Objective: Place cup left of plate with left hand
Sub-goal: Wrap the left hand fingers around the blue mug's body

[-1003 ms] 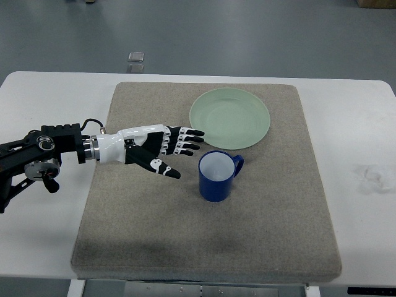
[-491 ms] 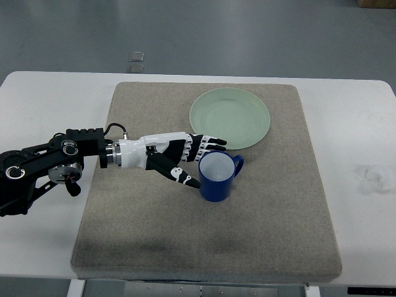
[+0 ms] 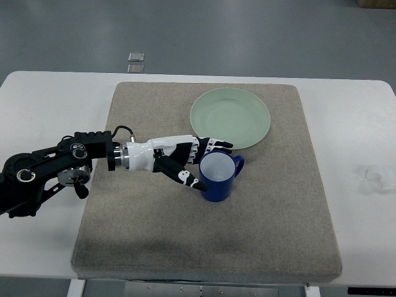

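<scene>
A blue cup (image 3: 219, 176) with a white inside stands upright on the mat, its handle pointing right, just below the pale green plate (image 3: 230, 117). My left hand (image 3: 204, 164) reaches in from the left and is at the cup's left side. Its fingers (image 3: 213, 146) lie spread along the cup's upper-left rim and the thumb (image 3: 184, 176) lies at its lower left. The hand is open around the cup's left side and does not hold it. The right arm is out of view.
A beige-grey mat (image 3: 148, 235) covers most of the white table (image 3: 43, 99). Two small clear squares (image 3: 135, 62) lie on the floor beyond the table's far edge. A faint smudge (image 3: 371, 176) marks the table at the right.
My left hand has moved right across the mat, from well left of the cup to right against its left side, fingers still spread. Cup and plate have not moved.
</scene>
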`<state>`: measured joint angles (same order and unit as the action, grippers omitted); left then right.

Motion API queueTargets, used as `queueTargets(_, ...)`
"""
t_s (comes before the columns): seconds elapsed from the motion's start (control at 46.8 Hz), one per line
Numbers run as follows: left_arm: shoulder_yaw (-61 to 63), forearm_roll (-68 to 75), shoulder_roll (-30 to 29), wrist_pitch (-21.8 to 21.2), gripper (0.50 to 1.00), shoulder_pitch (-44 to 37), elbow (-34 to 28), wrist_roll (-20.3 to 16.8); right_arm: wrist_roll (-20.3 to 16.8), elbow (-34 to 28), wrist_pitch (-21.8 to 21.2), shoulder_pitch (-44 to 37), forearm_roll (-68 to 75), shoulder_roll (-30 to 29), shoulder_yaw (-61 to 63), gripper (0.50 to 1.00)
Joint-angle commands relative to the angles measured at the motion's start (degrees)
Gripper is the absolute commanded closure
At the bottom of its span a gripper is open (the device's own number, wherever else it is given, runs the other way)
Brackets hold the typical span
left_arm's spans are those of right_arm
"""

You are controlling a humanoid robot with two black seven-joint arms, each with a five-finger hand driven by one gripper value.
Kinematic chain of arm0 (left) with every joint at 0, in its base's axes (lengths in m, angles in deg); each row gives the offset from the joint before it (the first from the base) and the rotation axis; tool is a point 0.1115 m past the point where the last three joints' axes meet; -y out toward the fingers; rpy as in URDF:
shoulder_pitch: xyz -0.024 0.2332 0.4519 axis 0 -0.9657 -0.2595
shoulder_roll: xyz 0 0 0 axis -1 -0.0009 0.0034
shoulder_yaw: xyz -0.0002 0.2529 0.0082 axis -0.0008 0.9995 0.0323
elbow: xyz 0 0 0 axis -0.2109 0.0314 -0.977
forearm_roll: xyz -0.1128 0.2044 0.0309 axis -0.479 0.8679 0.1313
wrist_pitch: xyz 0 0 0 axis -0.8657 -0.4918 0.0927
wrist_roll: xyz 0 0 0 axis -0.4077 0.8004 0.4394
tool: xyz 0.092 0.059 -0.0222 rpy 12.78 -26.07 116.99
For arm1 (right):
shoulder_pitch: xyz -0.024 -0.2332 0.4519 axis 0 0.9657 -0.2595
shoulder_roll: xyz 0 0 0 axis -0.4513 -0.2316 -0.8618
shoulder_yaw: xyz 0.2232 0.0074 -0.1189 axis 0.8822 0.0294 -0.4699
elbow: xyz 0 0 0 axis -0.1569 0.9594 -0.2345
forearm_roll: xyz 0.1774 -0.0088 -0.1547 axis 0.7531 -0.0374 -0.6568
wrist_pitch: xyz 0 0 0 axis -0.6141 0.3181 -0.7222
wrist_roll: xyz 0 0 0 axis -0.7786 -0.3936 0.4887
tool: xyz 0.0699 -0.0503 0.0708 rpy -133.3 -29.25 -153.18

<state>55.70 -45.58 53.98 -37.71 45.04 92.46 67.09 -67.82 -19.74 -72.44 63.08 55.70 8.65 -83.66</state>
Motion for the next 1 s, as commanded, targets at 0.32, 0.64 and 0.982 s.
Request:
queueTargets(0.32, 0.61, 0.14, 1.65, -0.80, 0.504, -0.19, -2.26, -0.03, 0.00, -0.01, 0.00, 0.00, 0.01, 0.00, 0.00, 0.568)
queueTargets(0.64, 0.61, 0.05, 2.53, -0.89, 0.504, -0.81, -2.35, -0.03, 0.00, -0.01, -0.09, 0.00, 0.01, 0.00, 0.00, 0.568)
queueTargets(0.982, 0.78, 1.81, 4.37, -4.14, 0.514, -0.81, -4.02, -0.03, 0.00, -0.01, 0.00, 0.00, 0.01, 0.00, 0.00, 0.568)
